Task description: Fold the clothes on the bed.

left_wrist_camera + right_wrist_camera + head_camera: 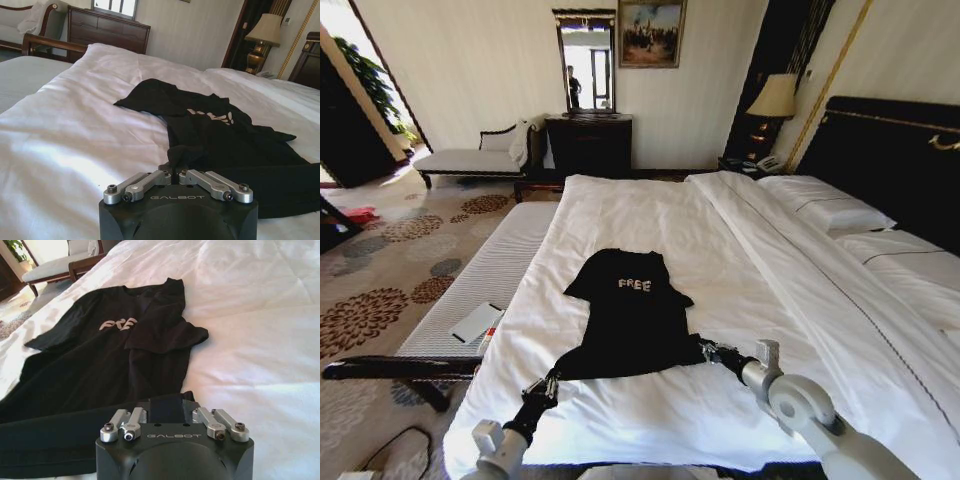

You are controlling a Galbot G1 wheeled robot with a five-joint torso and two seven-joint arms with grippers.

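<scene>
A black T-shirt with white "FREE" lettering lies flat, chest up, on the white bed, collar toward the far end. My left gripper is shut on the hem's left corner, which is pulled out into a taut strip. In the left wrist view the left gripper pinches a small bunch of black T-shirt fabric. My right gripper is opening at the hem's right corner. In the right wrist view the right gripper has a thick fold of the T-shirt between its jaws, which stand wider apart.
White pillows and a dark headboard are at the right. A grey bench with a white tablet runs along the bed's left side. A dark dresser and a chaise stand by the far wall.
</scene>
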